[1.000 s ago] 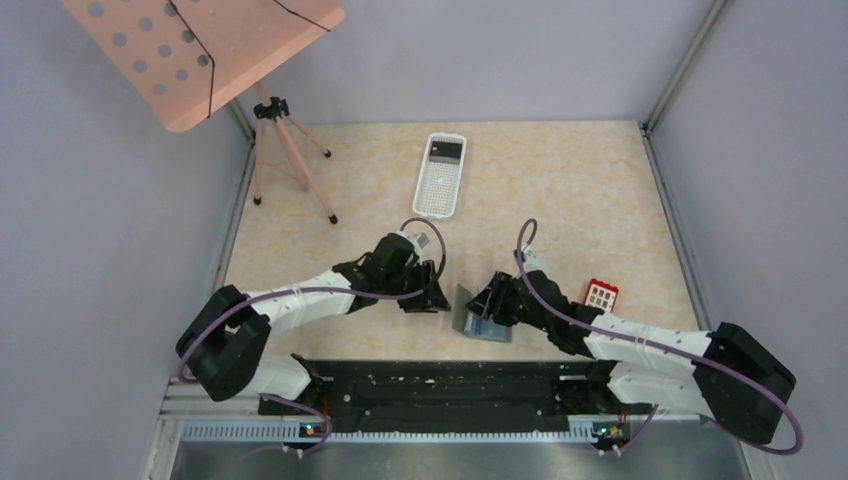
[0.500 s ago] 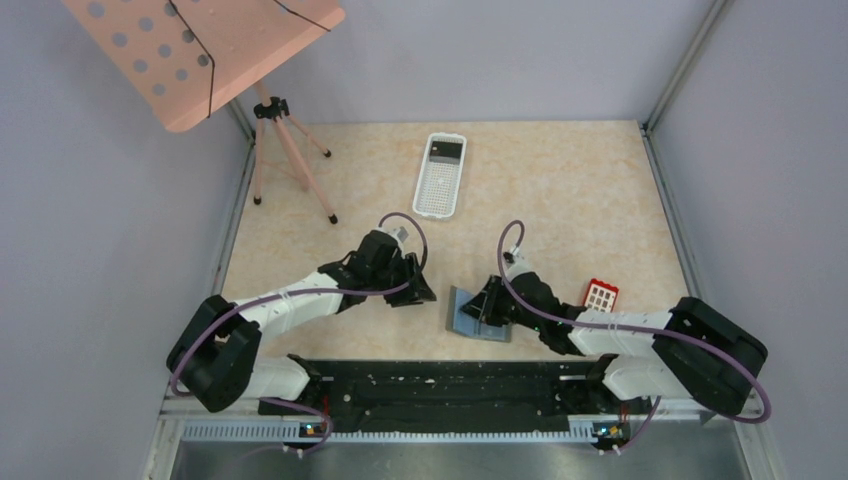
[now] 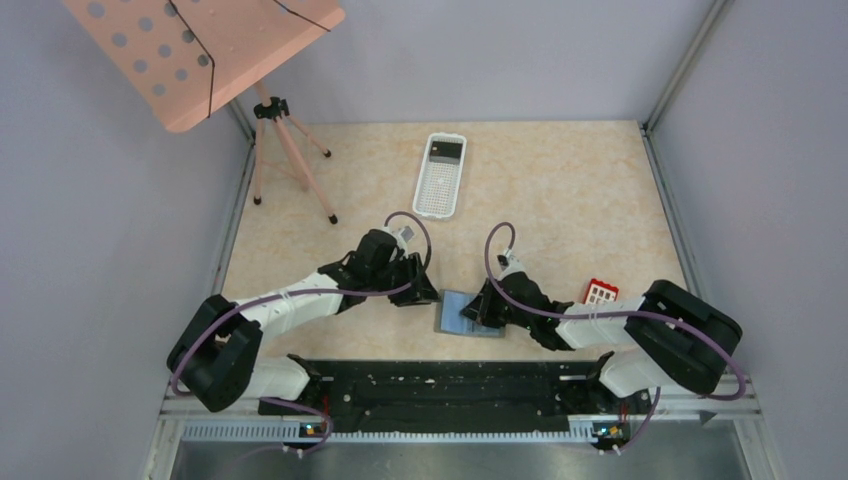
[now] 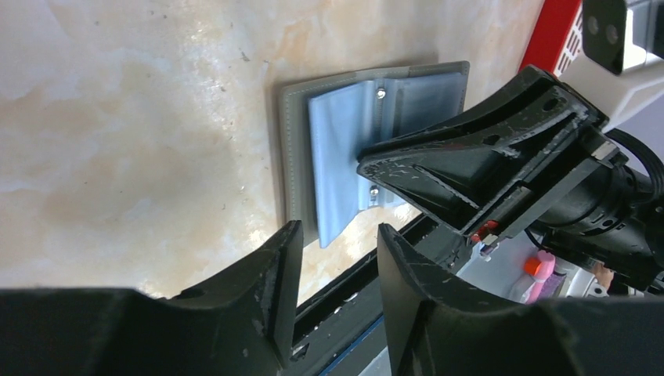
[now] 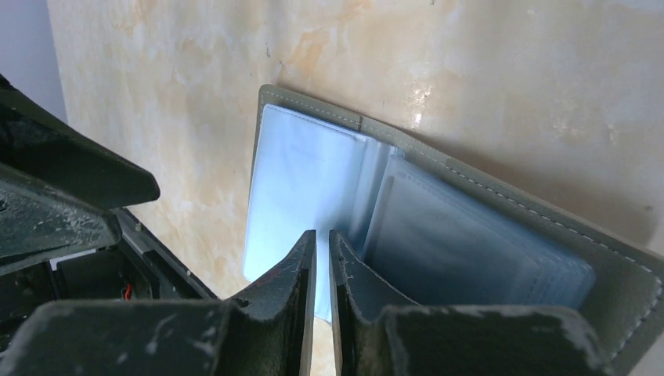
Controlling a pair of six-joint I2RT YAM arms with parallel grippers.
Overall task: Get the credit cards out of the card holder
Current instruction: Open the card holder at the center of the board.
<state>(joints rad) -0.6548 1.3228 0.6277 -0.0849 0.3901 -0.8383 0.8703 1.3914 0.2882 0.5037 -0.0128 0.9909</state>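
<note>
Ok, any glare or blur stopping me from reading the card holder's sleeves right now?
Top external: even light, sharp, but the flat grey bifold card holder is small, partly under the right hand. Left wrist: sheen on the beige marble tabletop, blue-grey sleeves crisp. Right wrist: the pale blue-white sheet is washed out; own dark fingers soft up close.

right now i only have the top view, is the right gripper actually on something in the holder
Observer: Yes. The right wrist view shows the right gripper nearly shut on the edge of a pale sleeve of the holder.
Operator: is that sleeve lying flat
Observer: No. In the left wrist view it bends up off the holder.
Operator: left gripper holding anything
Observer: No. The left gripper is open beside the holder's edge, gripping nothing.
</note>
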